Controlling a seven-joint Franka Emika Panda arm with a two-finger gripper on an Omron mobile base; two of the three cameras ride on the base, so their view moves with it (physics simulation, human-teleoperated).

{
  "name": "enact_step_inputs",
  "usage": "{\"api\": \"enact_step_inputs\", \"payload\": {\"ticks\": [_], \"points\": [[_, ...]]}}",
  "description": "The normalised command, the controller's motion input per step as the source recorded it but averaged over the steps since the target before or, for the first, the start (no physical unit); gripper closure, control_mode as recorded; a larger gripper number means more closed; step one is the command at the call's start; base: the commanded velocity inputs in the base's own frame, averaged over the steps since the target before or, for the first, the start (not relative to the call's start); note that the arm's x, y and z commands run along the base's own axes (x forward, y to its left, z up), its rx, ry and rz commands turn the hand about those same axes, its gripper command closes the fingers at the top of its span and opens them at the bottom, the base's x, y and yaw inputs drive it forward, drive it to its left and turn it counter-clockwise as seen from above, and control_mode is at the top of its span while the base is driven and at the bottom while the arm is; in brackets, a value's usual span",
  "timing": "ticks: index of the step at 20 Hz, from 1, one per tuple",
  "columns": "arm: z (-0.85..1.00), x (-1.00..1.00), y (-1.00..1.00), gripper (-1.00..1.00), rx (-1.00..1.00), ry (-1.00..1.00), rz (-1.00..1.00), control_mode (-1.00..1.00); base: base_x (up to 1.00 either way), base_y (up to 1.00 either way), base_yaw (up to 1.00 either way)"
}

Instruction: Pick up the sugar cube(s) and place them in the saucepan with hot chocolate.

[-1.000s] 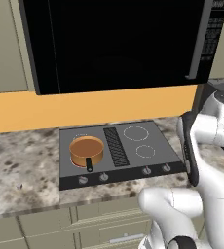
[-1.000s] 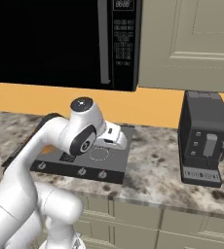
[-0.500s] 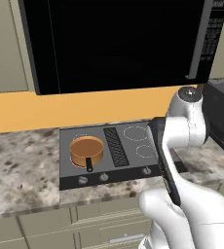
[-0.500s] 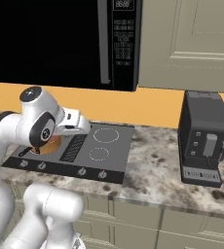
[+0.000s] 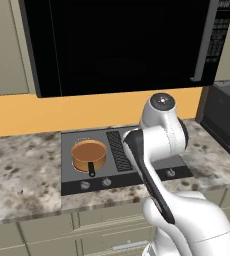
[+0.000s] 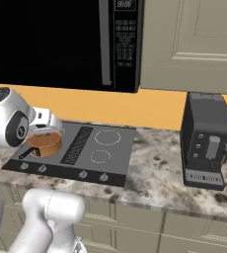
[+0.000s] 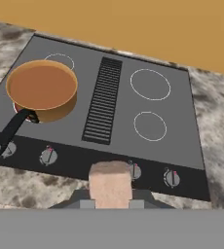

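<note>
A pale, beige-white sugar cube (image 7: pixel 110 180) sits pinched between my gripper (image 7: pixel 110 199) fingers, so the gripper is shut on it. In the hand view the cube hangs over the front knob row of the stove. The copper-orange saucepan (image 7: pixel 42 87) with brown hot chocolate stands on the front left burner, up and left of the cube, its black handle (image 7: pixel 9 131) pointing toward the knobs. The saucepan (image 5: pixel 88 154) also shows in the left base view, left of my arm (image 5: pixel 159 132). In the right base view my hand (image 6: pixel 47 122) hovers just above the saucepan (image 6: pixel 46 143).
The black cooktop (image 7: pixel 116 146) has a central vent grille (image 7: pixel 103 99), two bare burner rings (image 7: pixel 150 83) on the right and several knobs (image 7: pixel 171 177) along the front. A dark coffee machine (image 6: pixel 204 141) stands on the granite counter at the right. A black microwave (image 5: pixel 122 45) hangs overhead.
My arm has swung from the right side of the stove to the left, carrying the hand over toward the saucepan. The saucepan and stove have not moved.
</note>
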Motion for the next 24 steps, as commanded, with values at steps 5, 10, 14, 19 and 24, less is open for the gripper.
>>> {"api": "enact_step_inputs", "payload": {"ticks": [5,10,14,19,24], "points": [[0.00,0.20,0.56,1.00,0.13,0.01,0.05,-1.00,0.00,0.00,0.00],[0.00,0.24,0.39,1.00,0.16,0.05,0.07,-1.00,0.00,0.00,0.00],[-0.12,0.26,0.35,1.00,0.07,0.09,0.05,-1.00,0.00,0.00,0.00],[-0.33,0.23,0.62,1.00,-0.05,0.08,0.00,-1.00,0.00,0.00,0.00],[-0.26,0.34,0.64,1.00,-0.11,0.00,0.00,-1.00,0.00,0.00,0.00]]}}
